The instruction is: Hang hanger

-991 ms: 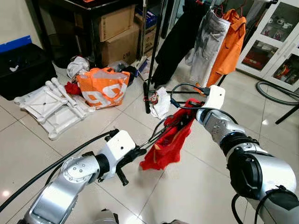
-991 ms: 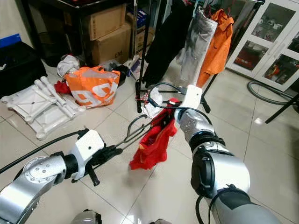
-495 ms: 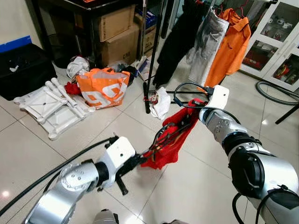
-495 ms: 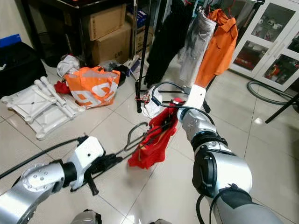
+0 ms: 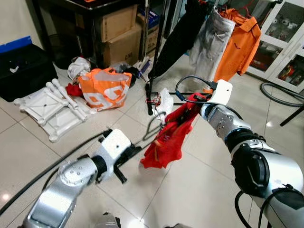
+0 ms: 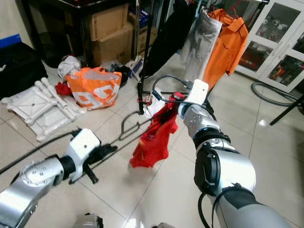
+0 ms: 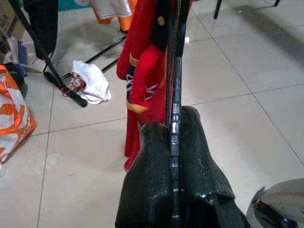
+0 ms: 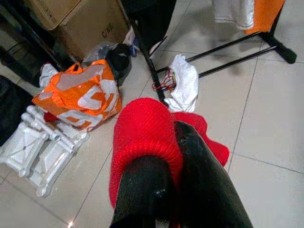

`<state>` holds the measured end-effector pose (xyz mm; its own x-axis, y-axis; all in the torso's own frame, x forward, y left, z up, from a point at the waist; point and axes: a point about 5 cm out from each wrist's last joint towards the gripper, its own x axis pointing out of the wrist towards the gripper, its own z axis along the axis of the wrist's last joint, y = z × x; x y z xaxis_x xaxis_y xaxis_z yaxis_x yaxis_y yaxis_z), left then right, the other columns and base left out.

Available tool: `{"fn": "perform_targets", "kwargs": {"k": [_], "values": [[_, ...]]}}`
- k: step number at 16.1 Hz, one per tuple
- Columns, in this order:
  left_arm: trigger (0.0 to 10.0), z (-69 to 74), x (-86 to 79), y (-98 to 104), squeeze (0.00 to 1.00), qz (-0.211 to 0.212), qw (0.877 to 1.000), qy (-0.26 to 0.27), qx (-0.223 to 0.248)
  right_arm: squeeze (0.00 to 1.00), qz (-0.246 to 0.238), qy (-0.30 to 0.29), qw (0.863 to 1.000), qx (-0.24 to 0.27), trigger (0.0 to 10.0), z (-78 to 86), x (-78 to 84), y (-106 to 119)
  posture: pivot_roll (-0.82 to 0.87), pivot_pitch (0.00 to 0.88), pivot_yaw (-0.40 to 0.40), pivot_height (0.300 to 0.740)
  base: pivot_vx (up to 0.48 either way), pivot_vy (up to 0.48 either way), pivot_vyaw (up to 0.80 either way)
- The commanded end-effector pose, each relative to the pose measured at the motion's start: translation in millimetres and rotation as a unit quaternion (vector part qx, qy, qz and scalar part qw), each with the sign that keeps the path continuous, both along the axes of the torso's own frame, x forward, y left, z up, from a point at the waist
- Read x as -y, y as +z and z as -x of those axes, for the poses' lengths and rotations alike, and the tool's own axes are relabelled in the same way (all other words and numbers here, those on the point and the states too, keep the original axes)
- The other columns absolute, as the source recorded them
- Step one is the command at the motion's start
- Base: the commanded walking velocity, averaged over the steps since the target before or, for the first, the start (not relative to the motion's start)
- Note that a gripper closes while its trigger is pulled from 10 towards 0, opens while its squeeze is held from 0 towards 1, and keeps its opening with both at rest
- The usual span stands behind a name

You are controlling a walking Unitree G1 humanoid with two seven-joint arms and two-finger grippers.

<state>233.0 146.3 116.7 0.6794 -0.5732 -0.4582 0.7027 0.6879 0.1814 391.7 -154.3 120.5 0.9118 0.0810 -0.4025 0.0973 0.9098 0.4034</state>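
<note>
The left gripper (image 5: pixel 134 149) is low and near, left of centre above the tiled floor (image 5: pixel 199 190), its two black fingers (image 7: pixel 152 180) pressed together on the thin dark bar of a hanger (image 6: pixel 130 124). The hanger reaches from that gripper away to the right, its looped wire end rising just left of a red garment (image 5: pixel 167 140) that is draped over it and hangs down towards the floor without clearly touching it.

The right gripper (image 8: pixel 173 142) is further off and to the right, at the upper end of the garment. Its fingers (image 8: pixel 199 175) are nearly together with a fold of the red cloth bunched over and between them, so it is gripping the garment.

Beyond the two arms stands a clothes rack (image 5: pixel 151 57) with a black garment (image 5: pixel 178 35), a grey one (image 5: pixel 209 45) and an orange shirt (image 5: pixel 240 45) hanging from it. A white cloth (image 5: pixel 164 100) lies on the floor at the rack's foot. Further left lie an orange and white bag (image 5: pixel 104 88), a white plastic frame (image 5: pixel 50 109) flat on the tiles, and cardboard boxes (image 5: pixel 121 35) stacked under a dark table. A glass-fronted cabinet (image 5: pixel 285 52) stands at the far right.
</note>
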Motion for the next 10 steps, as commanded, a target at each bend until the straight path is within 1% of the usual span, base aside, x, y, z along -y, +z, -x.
{"fn": "perform_targets", "kwargs": {"k": [1, 4, 6, 9, 10], "values": [[10.0, -3.3, 1.0, 2.3, 0.00, -0.004, 1.000, 0.001, 0.015, 0.00, 0.000, -0.001, 1.000, 0.021, 0.0, -4.1, 4.5, 10.4, 0.13, 0.072, -0.144, 0.740, 0.000, 0.000, 0.00], [10.0, -8.7, 1.6, -2.8, 0.00, -0.011, 1.000, 0.006, 0.020, 0.00, 0.001, 0.020, 1.000, 0.021, 0.0, -3.5, 0.4, 9.5, 0.13, 0.071, -0.144, 0.740, 0.000, 0.000, 0.00], [10.0, -12.8, 1.6, -1.9, 0.00, -0.020, 0.999, 0.008, 0.038, 0.00, 0.007, 0.040, 0.999, 0.021, 0.0, -2.8, -2.3, 8.5, 0.12, 0.069, -0.145, 0.740, 0.000, 0.000, 0.00], [10.0, -16.3, 2.9, -2.2, 0.00, -0.018, 0.999, 0.002, 0.044, 0.00, 0.014, 0.078, 0.997, 0.026, 0.0, -0.8, -6.2, 6.1, 0.12, 0.065, -0.142, 0.740, 0.000, 0.000, 0.00], [10.0, -17.6, 1.8, -3.9, 0.00, -0.019, 0.999, -0.001, 0.044, 0.00, 0.016, 0.103, 0.994, 0.026, 0.0, 0.2, -10.9, 5.7, 0.12, 0.062, -0.142, 0.740, 0.000, 0.000, 0.00]]}}
